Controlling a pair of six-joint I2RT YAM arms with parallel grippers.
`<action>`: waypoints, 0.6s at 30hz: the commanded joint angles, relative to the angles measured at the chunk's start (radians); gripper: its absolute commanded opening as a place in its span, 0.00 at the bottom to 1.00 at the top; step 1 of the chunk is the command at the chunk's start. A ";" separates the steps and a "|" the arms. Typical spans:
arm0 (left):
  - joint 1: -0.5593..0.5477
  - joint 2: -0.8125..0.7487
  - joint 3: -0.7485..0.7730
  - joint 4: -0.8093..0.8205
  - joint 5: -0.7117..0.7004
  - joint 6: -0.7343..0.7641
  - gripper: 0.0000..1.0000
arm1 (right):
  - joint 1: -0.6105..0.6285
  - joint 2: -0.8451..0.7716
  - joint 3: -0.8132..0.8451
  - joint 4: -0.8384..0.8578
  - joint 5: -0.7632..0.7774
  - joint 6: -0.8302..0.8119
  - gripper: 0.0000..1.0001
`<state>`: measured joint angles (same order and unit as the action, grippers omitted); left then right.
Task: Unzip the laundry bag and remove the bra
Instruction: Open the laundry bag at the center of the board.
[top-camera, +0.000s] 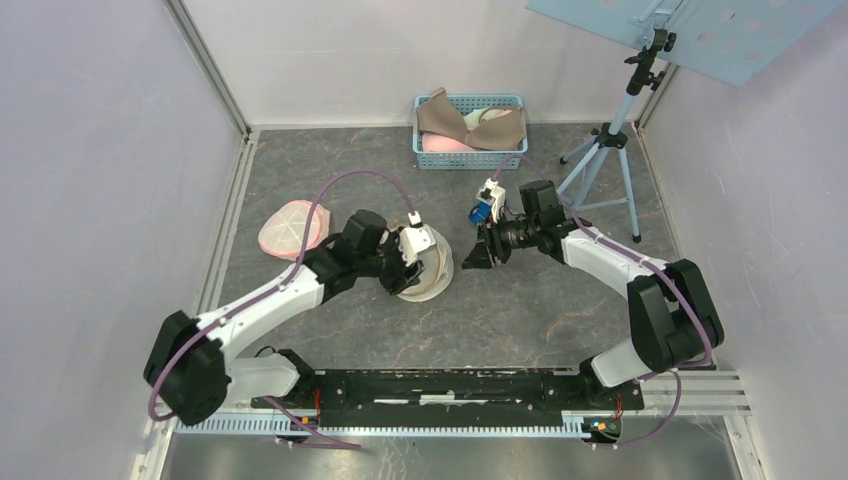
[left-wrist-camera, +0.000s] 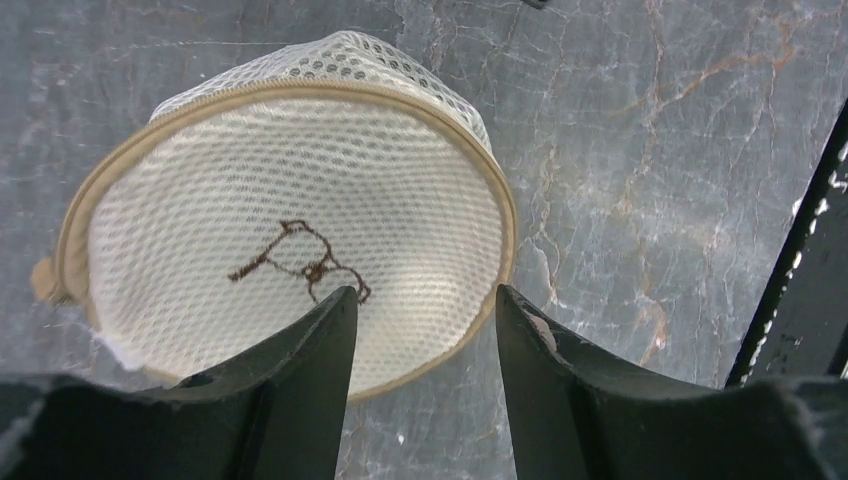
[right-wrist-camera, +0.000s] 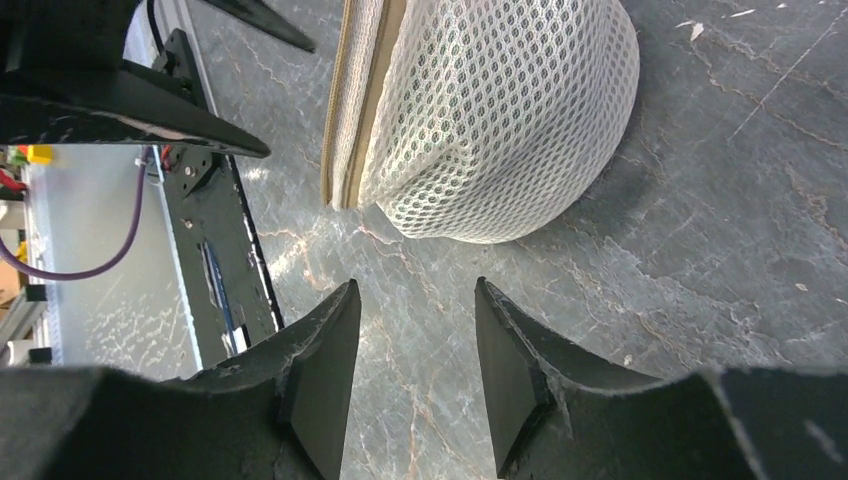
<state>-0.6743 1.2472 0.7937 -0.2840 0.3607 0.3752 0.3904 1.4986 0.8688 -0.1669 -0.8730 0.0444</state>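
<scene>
My left claw hides the lower rim of the mesh bag at the bottom of the frame. In my right wrist view its top is cut off. Its contents I cannot tell through the mesh.

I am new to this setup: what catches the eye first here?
A round white mesh laundry bag lies mid-table, the left gripper over it and the right gripper beside it, both open. A blue basket of clothes stands at the far edge.
</scene>
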 joint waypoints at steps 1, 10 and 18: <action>-0.048 -0.132 -0.072 0.037 -0.114 0.096 0.60 | 0.018 0.018 -0.037 0.149 -0.037 0.104 0.51; -0.240 -0.066 -0.089 0.076 -0.319 0.116 0.58 | 0.075 0.060 -0.080 0.221 0.003 0.124 0.51; -0.308 0.009 -0.105 0.211 -0.385 0.153 0.58 | 0.103 0.113 -0.094 0.285 0.053 0.163 0.53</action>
<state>-0.9565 1.2346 0.6746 -0.1917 0.0456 0.4717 0.4828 1.5932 0.7864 0.0353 -0.8513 0.1761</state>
